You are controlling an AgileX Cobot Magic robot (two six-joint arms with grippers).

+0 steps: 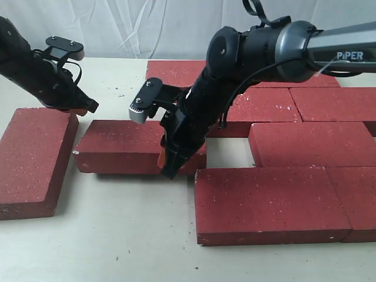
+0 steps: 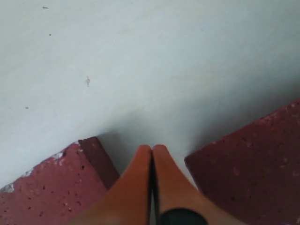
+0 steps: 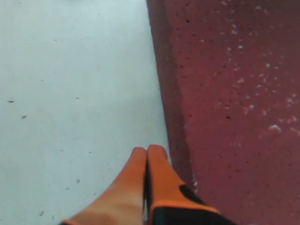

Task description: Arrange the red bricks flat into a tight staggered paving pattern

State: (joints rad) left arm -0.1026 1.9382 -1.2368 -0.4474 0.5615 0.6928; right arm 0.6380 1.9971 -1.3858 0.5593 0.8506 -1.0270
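Observation:
Several red bricks lie flat on the pale table. One loose brick (image 1: 126,147) sits mid-table, and another (image 1: 35,158) lies apart at the far left. My left gripper (image 1: 91,107) (image 2: 152,150) is shut on nothing, its tips low over the gap between those two bricks (image 2: 47,187) (image 2: 253,164). My right gripper (image 1: 169,170) (image 3: 147,151) reaches across the middle and is shut and empty, its tips raised above the table near the front long side of the loose brick (image 3: 234,93). On the right, bricks (image 1: 270,202) (image 1: 311,144) (image 1: 264,106) lie in offset rows.
More bricks (image 1: 176,70) (image 1: 358,200) border the laid group at the back and far right. A narrow gap (image 1: 226,151) separates the loose middle brick from the laid rows. A white curtain (image 1: 117,23) hangs behind the table.

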